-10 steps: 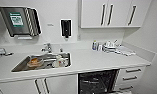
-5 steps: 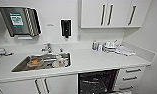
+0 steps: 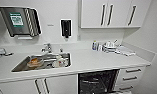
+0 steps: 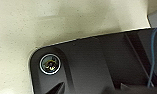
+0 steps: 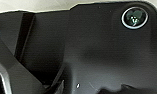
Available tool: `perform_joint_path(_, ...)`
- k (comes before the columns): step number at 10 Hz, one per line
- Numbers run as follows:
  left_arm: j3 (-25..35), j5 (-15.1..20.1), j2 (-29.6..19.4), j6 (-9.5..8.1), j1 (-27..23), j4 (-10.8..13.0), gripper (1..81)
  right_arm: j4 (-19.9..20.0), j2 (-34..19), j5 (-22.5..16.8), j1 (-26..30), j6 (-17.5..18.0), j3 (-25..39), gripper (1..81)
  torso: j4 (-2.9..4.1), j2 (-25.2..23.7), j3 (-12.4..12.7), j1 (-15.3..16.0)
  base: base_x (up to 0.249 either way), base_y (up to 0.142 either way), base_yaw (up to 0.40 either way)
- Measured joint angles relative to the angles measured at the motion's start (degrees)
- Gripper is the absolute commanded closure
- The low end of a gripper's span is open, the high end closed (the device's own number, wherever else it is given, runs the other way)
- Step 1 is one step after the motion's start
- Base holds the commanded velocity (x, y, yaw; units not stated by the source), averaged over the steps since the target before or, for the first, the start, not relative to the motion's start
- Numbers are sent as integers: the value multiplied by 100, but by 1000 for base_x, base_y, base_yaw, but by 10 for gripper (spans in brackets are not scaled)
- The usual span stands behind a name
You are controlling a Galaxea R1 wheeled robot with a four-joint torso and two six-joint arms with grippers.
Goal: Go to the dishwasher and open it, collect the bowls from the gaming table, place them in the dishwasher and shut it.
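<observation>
I am looking down from the head camera at a white kitchen tabletop [image 3: 94, 61] that is running along a white wall. The dishwasher [image 3: 97, 82] is sitting under the tabletop, right of the sink, and it is standing open — I am seeing its dark inside with wire racks where the front panel would be. White drawers [image 3: 130, 78] with short handles are sitting just beside it on the right, and white cupboard doors [image 3: 41, 86] on its left, below the sink. The steel sink [image 3: 24, 65] is holding an orange-brown dish [image 3: 34, 62] and some pale crockery [image 3: 59, 62] near the tap [image 3: 47, 47]. On the wall above, a paper towel dispenser [image 3: 19, 21] is hanging to the left and a dark soap dispenser [image 3: 66, 27] near the middle; white wall cupboards [image 3: 109, 13] with dark upright handles are hanging on the right. A cluster of small bottles and cleaning things [image 3: 110, 47] is lying at the back of the tabletop towards the corner. The left wrist camera is showing the robot's own dark plate over a pale speckled floor [image 4: 44, 22] — I cannot tell how either tool is standing, apart or together, as the right wrist camera is also giving me the dark plate.
</observation>
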Motion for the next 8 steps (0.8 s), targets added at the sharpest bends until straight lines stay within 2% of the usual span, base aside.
perform_joint_path(1, -17, 0, -2, 0, 16, 0, 10, 229, -15, 38, -4, -160, -108, 10, 0, 0, 2, -2, 0, 0, 0)
perform_joint_path(2, -17, 0, 33, 2, 16, 2, 10, 282, -56, 52, 5, -206, -135, 10, 0, 0, 2, -2, 0, 0, 0)
perform_joint_path(8, -161, 0, 247, 2, 0, -9, 10, 284, -32, 29, 155, -285, -61, 10, 0, 0, 2, -2, 0, 0, 0)
